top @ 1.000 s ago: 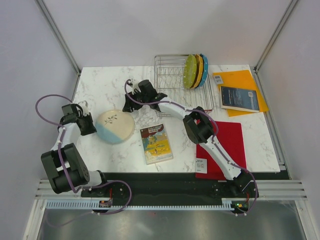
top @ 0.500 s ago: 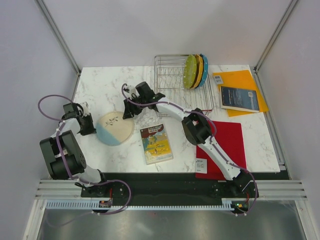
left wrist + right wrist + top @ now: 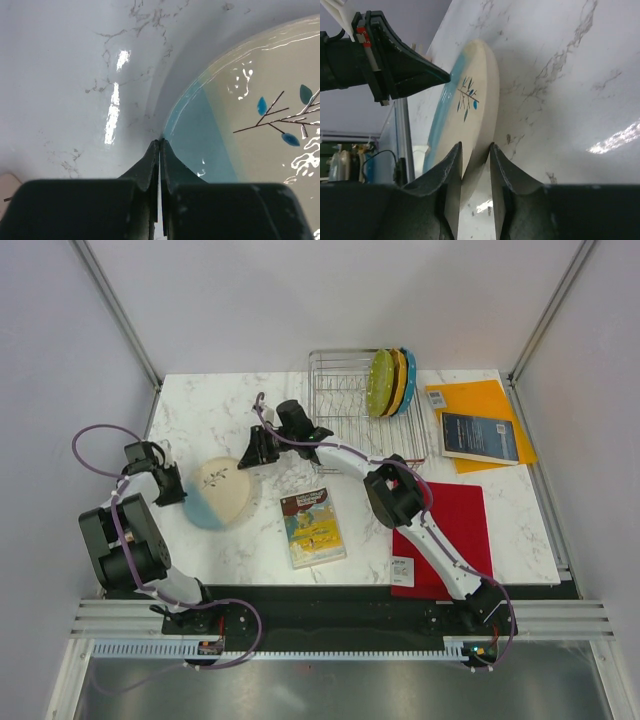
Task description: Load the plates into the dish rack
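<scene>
Right gripper (image 3: 475, 148) clamps the rim of the tilted cream-and-blue plate (image 3: 480, 70)

Two desk-mounted robot arms in white and black: the left arm (image 3: 125, 540) has bulky black joint housings, the right arm (image 3: 440, 550) slim white shells, and a purple cable (image 3: 92, 440) runs along each. The left gripper (image 3: 160, 145) and right gripper (image 3: 475, 150) have dark tapered fingers

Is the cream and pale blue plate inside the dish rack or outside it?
Outside. The plate is on the table, left of the dish rack, its rim between the fingers of the right gripper.
</scene>
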`<state>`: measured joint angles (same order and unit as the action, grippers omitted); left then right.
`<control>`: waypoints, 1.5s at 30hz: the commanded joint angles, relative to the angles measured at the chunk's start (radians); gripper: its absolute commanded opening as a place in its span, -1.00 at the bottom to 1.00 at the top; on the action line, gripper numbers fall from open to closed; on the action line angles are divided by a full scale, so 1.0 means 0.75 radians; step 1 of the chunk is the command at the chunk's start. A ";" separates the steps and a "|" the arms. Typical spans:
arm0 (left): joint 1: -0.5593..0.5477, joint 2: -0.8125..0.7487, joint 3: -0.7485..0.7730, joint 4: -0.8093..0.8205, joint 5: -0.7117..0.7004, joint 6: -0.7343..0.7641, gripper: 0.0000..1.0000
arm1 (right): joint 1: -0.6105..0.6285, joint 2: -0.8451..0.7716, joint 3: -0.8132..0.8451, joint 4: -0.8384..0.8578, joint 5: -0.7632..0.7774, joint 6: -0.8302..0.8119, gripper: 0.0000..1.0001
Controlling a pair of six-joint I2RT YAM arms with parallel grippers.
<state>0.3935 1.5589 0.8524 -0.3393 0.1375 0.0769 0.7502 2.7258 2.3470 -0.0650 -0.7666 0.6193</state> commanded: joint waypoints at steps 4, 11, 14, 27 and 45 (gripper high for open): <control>-0.052 -0.092 -0.044 0.064 0.226 -0.060 -0.95 | 0.063 -0.028 -0.014 0.124 -0.195 0.097 -0.96; -0.050 -0.235 -0.044 0.082 0.195 -0.090 -0.92 | 0.055 -0.110 -0.021 0.029 -0.201 -0.034 -1.00; -0.050 -0.325 -0.018 0.078 0.138 -0.143 -0.50 | 0.031 -0.182 -0.033 0.027 -0.172 -0.059 -1.00; -0.030 -0.581 -0.095 0.056 -0.001 -0.162 0.53 | -0.047 -0.401 -0.059 -0.034 -0.140 -0.124 -1.00; -0.022 -0.874 0.236 0.054 0.164 -0.411 0.63 | -0.376 -0.703 0.020 -0.337 0.343 -0.413 -1.00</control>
<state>0.3717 0.9112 0.9997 -0.3225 0.2016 -0.1650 0.5636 2.3795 2.2730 -0.3477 -0.6220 0.3450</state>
